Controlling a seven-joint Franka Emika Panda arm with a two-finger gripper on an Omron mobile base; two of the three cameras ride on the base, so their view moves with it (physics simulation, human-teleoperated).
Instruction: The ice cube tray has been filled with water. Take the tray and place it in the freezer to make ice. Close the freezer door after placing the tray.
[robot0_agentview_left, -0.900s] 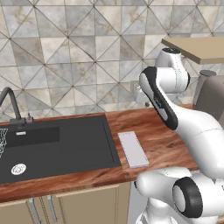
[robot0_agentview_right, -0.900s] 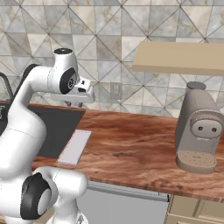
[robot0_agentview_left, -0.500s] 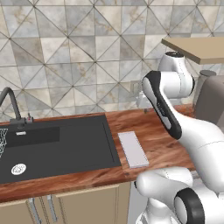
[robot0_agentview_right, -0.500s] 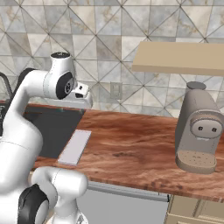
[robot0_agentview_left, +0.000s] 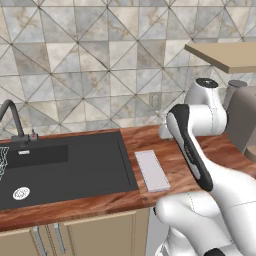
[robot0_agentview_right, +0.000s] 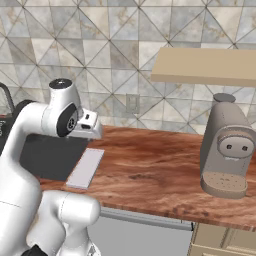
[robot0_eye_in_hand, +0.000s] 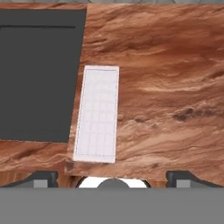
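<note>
Gripper (robot0_eye_in_hand: 112, 175) spread wide, empty, high above the ice cube tray (robot0_eye_in_hand: 97, 113), which lies flat just beside the sink (robot0_eye_in_hand: 39, 74); thin slab gives little purchase, so tilted pickup risks spilling.

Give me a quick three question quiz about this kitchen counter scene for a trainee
1. True or false: the ice cube tray lies flat on the wooden counter, beside the black sink.
2. The gripper is: A) shut on the tray, B) open above the tray, C) inside the sink.
3. Fill in: under the shelf at the counter's right end stands a ____.

Key: 1 true; 2 B; 3 coffee machine.
</note>
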